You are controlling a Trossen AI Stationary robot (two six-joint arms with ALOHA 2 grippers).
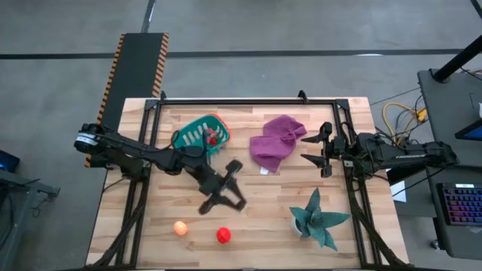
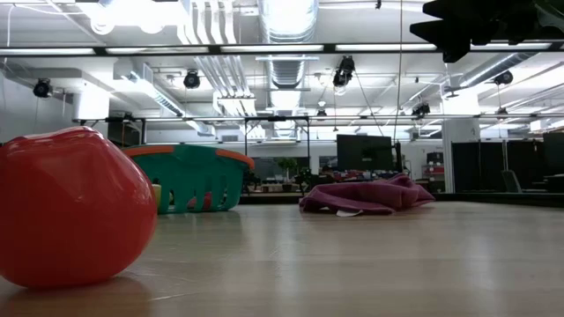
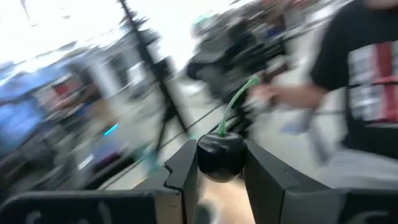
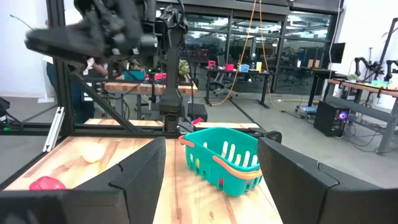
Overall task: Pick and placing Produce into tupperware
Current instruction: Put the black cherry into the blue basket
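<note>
Your left gripper (image 3: 221,171) is clamped on a dark cherry (image 3: 220,157), stem up, above mid-table; red ball (image 1: 224,235) and orange ball (image 1: 180,227) lie near you. The basket (image 1: 197,134) sits farther back toward the left arm's base, so carry that way. Right gripper (image 1: 315,150) waits, jaws wide, by the purple cloth (image 1: 277,139), farther from the basket.

The left arm stretches across the table's middle, its left gripper (image 1: 226,197) raised off the surface, both fingers (image 3: 186,171) clamped on a dark cherry (image 3: 220,157) pinched between them. The right arm waits at the table's right edge, its right gripper (image 1: 315,148) spread wide, holding nothing
</note>
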